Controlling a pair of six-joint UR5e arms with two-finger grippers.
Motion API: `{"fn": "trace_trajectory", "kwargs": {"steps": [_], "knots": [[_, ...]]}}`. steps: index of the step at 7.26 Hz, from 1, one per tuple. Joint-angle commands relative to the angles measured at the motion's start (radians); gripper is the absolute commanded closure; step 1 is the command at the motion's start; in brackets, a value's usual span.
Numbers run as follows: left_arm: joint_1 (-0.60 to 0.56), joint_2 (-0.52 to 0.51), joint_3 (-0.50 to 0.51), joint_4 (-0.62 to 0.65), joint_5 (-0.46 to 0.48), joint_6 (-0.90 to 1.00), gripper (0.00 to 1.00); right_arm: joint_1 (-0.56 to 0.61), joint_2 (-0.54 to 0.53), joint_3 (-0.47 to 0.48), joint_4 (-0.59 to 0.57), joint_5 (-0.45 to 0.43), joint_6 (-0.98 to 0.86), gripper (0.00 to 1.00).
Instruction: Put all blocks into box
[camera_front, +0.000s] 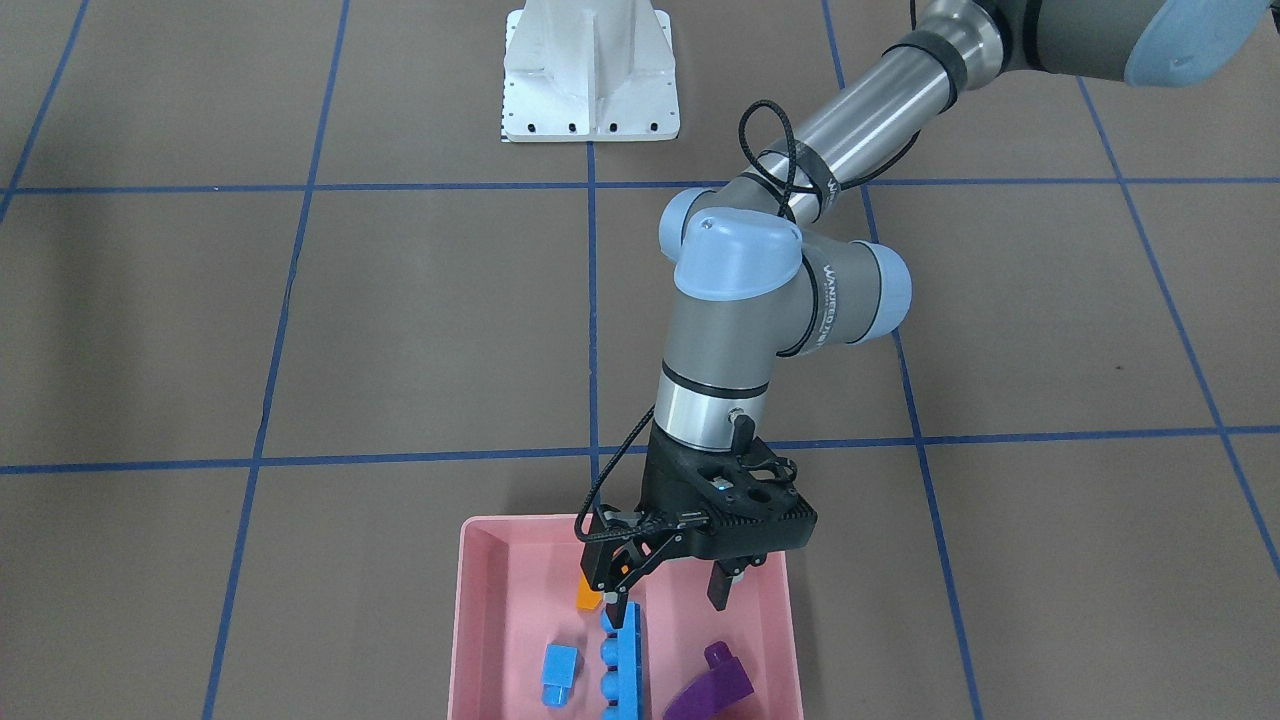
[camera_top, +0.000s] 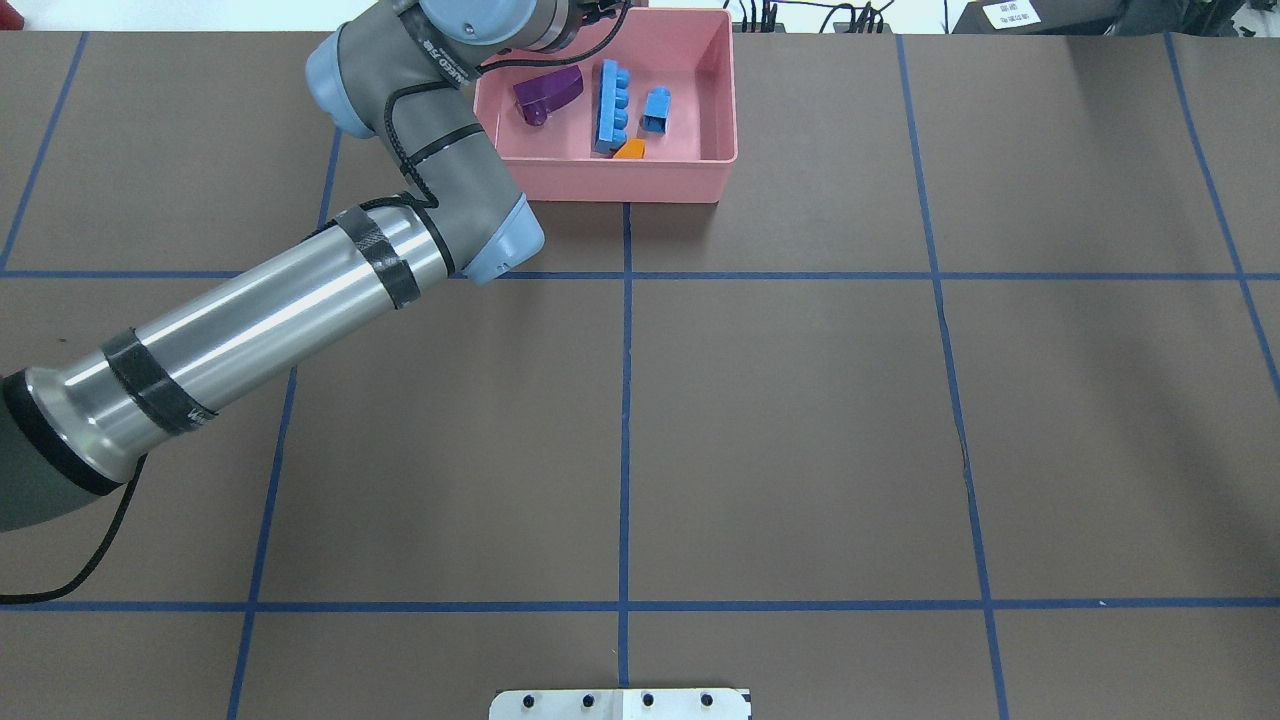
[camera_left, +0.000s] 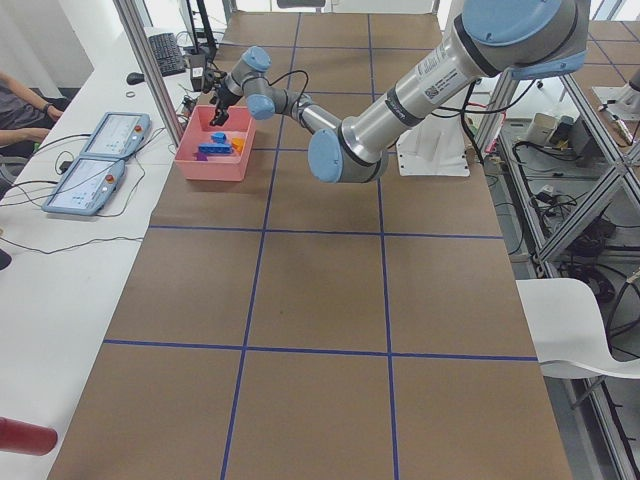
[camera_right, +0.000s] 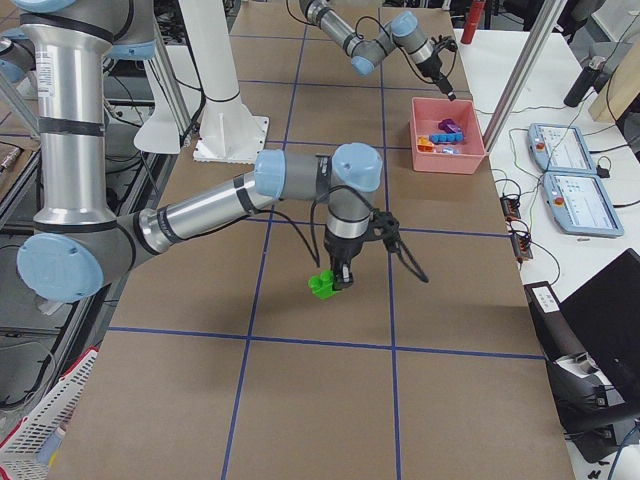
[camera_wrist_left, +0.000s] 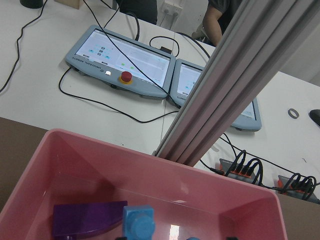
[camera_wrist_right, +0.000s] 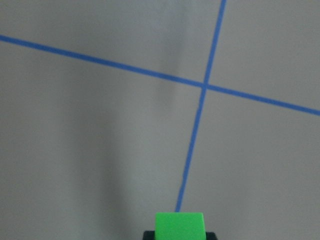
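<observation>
Left jaws hang spread over the box (camera_front: 475, 620); right jaws pinch the green block (camera_right: 321, 286).

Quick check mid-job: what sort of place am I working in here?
Probably a robotics lab workcell: teach pendants on a white bench, an aluminium frame post, and a table gridded with blue tape.

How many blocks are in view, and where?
5. Four lie in the pink box: purple sloped block, long blue bar, small blue cube, orange block. The green block is far outside it, at the right gripper. None seems hidden.
</observation>
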Motion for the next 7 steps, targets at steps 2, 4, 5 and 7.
{"fn": "trace_trajectory", "kwargs": {"steps": [2,4,5,7], "knots": [[-0.096,0.059,-0.180,0.276,-0.226,0.013,0.00,-0.185,0.332,-0.041,-0.024,0.043,0.314,1.00],[-0.187,0.110,-0.287,0.457,-0.383,0.149,0.00,-0.328,0.573,-0.197,0.017,0.036,0.524,1.00],[-0.205,0.155,-0.333,0.523,-0.383,0.244,0.00,-0.375,0.662,-0.287,0.095,0.034,0.639,1.00],[-0.251,0.250,-0.355,0.539,-0.382,0.379,0.00,-0.449,0.811,-0.558,0.444,0.004,0.822,1.00]]}}
